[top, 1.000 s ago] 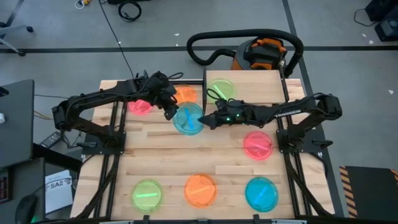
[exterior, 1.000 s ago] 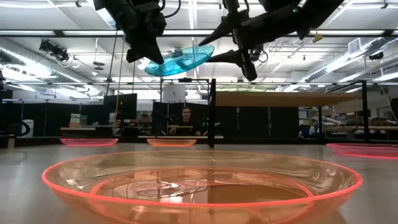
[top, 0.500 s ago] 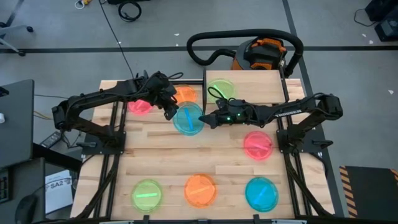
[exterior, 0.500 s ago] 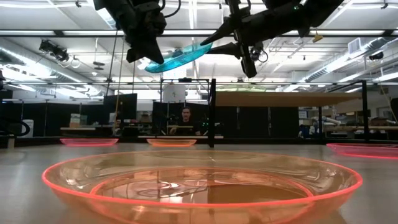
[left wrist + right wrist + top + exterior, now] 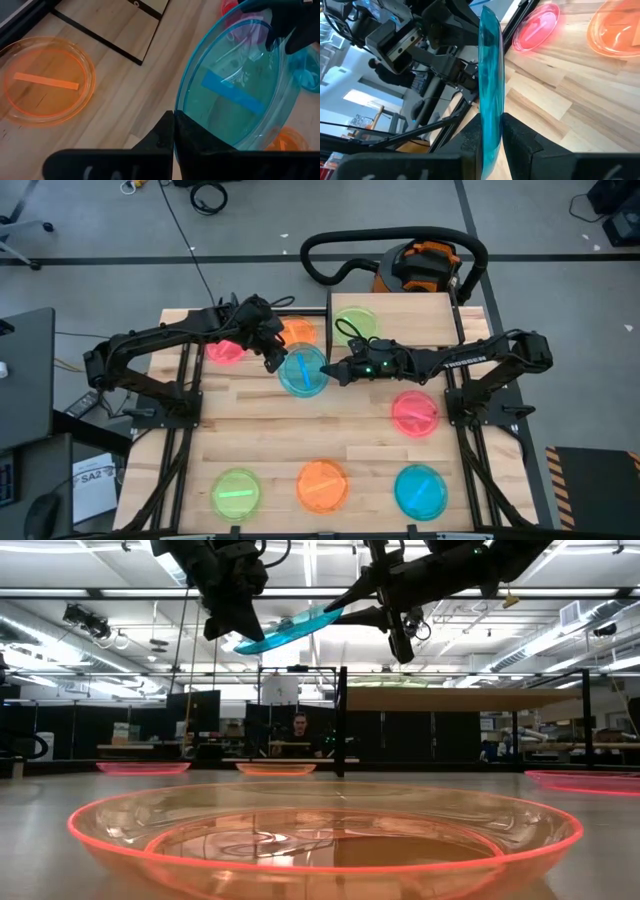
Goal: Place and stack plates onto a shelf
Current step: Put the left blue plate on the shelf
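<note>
Behind the surface (image 5: pixel 260 430) you see a grey floor with a black-and-orange shop vacuum (image 5: pixel 425 268) and its looped hose; in the low view an open hall with ceiling strip lights and a seated person (image 5: pixel 298 730) far back. Light wood planks make up the surface.

You have the blue plate (image 5: pixel 303 370) held in the air between both arms, just beside the shelf (image 5: pixel 395 320) on its near-left corner. Left gripper (image 5: pixel 272 360) is clamped on the plate's left rim; right gripper (image 5: pixel 335 370) is closing on its right rim, fingers (image 5: pixel 517 135) around both faces but not yet clamped. In the low view the plate (image 5: pixel 290 632) is tilted, its right edge higher than its left. Its bright streak (image 5: pixel 234 92) runs diagonally across the face.

A green plate (image 5: pixel 356 322) lies on the shelf. Pink plate (image 5: pixel 225 350) and orange plate (image 5: pixel 297 332) lie on the surface left of the shelf.
</note>
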Action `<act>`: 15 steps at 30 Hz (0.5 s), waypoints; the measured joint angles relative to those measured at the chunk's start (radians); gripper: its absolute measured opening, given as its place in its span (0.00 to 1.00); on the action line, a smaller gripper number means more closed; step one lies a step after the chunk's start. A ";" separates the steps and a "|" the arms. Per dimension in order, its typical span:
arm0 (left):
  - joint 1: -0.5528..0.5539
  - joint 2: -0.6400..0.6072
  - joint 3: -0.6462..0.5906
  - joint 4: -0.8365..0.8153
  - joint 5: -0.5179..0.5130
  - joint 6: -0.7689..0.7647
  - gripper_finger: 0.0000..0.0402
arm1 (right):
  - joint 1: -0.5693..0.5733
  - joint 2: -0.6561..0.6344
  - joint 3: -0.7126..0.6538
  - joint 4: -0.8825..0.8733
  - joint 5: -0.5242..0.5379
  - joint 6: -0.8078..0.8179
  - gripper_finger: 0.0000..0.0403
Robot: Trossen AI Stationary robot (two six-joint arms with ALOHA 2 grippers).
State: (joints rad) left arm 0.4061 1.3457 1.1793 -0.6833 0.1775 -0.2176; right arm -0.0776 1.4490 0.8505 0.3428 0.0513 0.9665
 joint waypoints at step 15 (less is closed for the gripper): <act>0.000 0.000 0.000 0.052 0.019 0.005 0.19 | 0.000 -0.001 0.000 0.001 0.000 0.000 0.18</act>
State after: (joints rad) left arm 0.4065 1.3457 1.1793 -0.6315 0.1964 -0.2127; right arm -0.0776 1.4479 0.8505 0.3436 0.0513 0.9661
